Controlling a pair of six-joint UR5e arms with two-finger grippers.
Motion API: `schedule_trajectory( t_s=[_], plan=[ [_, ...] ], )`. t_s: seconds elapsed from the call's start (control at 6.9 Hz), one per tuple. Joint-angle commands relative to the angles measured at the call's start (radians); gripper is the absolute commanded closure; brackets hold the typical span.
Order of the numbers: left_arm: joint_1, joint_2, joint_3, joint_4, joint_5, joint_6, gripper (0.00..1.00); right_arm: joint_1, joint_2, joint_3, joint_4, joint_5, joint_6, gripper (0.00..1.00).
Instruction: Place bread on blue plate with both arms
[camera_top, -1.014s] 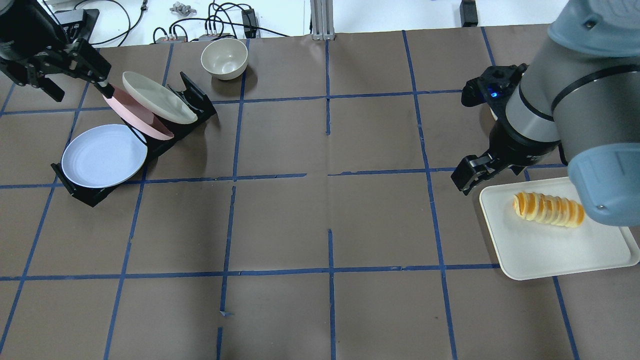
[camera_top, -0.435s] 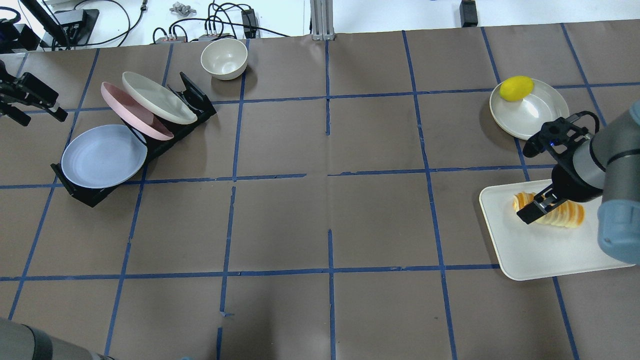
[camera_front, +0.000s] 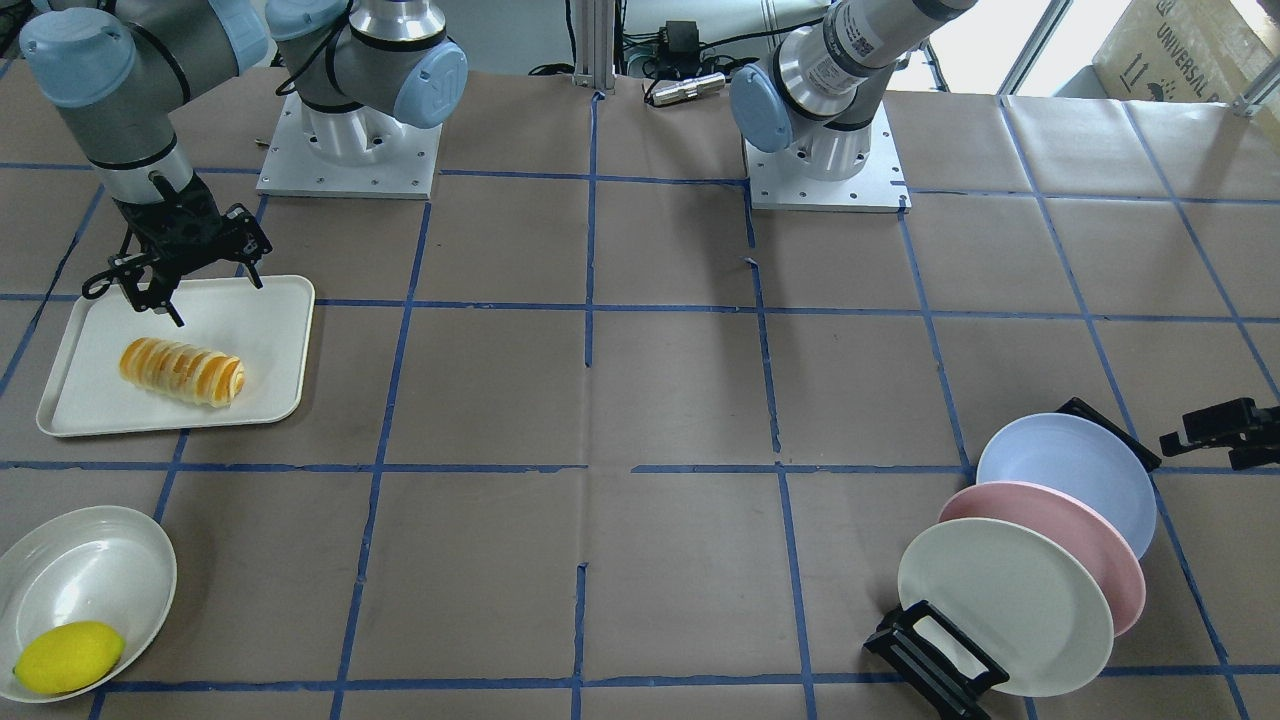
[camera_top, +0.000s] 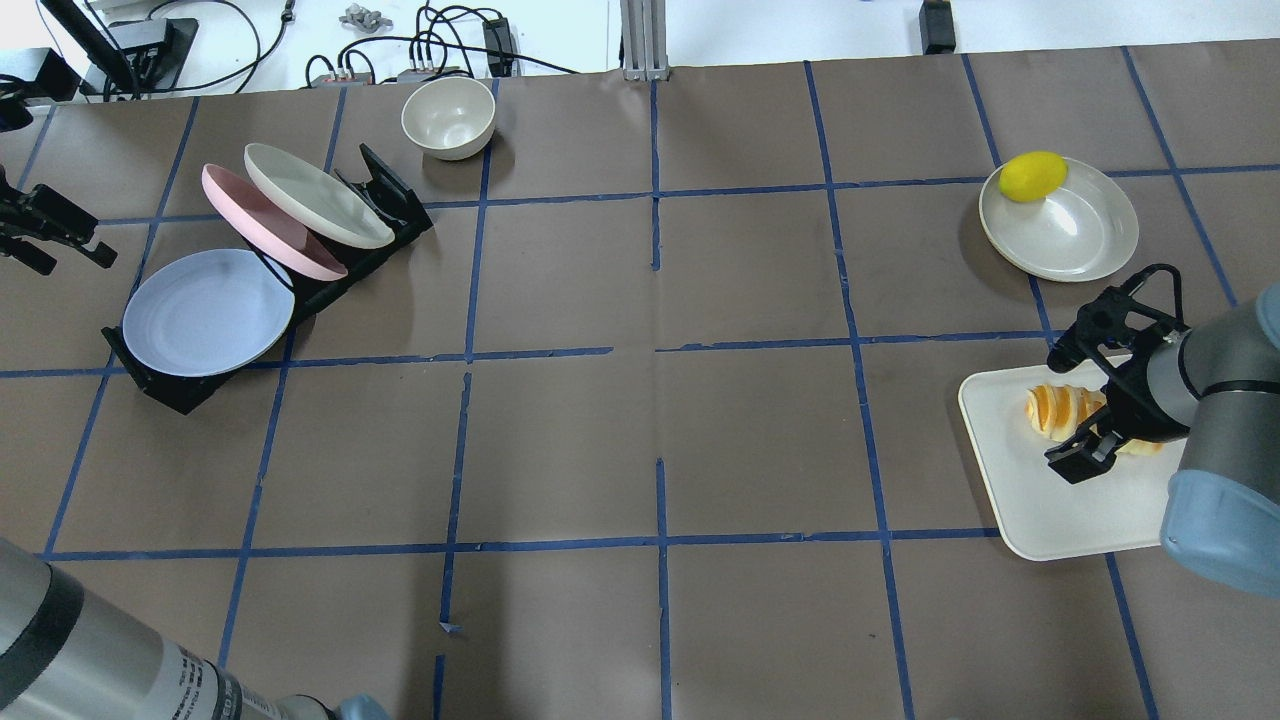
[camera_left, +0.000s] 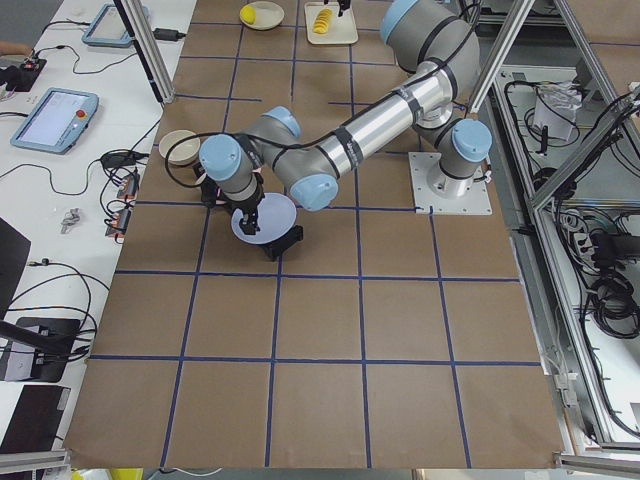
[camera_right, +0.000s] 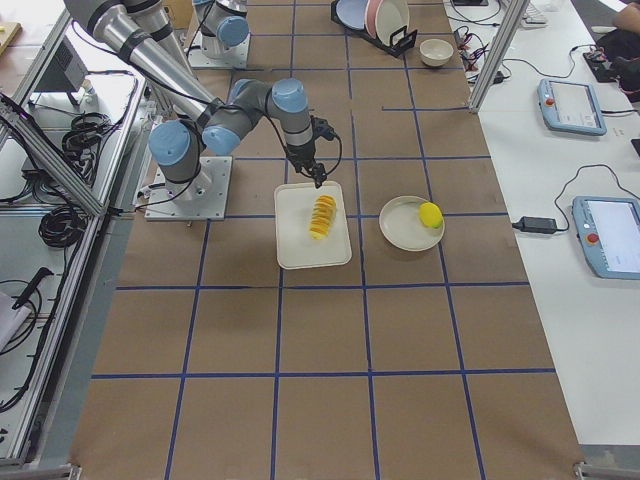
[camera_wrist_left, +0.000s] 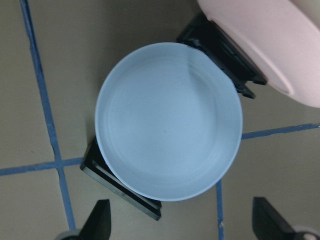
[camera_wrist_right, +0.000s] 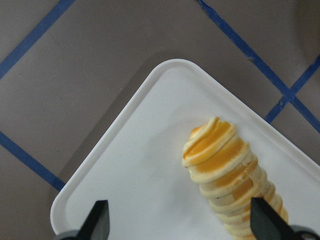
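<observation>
The bread (camera_front: 182, 372) lies on a cream tray (camera_front: 270, 400); it also shows in the overhead view (camera_top: 1060, 408) and the right wrist view (camera_wrist_right: 227, 172). My right gripper (camera_front: 220, 303) is open, just above the bread's robot-side, with a fingertip on either side in the wrist view (camera_wrist_right: 181, 222). The blue plate (camera_top: 208, 312) leans in the front slot of a black rack (camera_top: 180, 392). My left gripper (camera_top: 65, 258) is open and empty, beside and above the plate. The left wrist view looks straight down on the plate (camera_wrist_left: 167, 120).
A pink plate (camera_top: 262, 222) and a cream plate (camera_top: 318, 196) stand in the same rack behind the blue one. A cream bowl (camera_top: 449, 116) sits at the back. A lemon (camera_top: 1033, 176) rests on a cream plate (camera_top: 1075, 225) beyond the tray.
My right gripper has moved from the tray's left edge to over the bread and come down. My left gripper has moved from near the pink plate toward the blue plate's side.
</observation>
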Motion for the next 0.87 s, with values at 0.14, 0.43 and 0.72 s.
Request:
schedule_trajectory(
  t_s=[0.14, 0.43, 0.72],
  plan=[
    [0.014, -0.151, 0.049, 0.000, -0.069, 0.008, 0.02, -0.057, 0.154, 0.006, -0.135, 0.004, -0.070, 0.00],
    [0.011, -0.201, 0.046, -0.010, -0.068, -0.001, 0.11, -0.088, 0.220, 0.006, -0.141, 0.056, -0.086, 0.00],
    [0.011, -0.195, 0.050, -0.056, -0.066, -0.007, 0.58, -0.090, 0.272, 0.006, -0.225, 0.057, -0.086, 0.01]
  ],
)
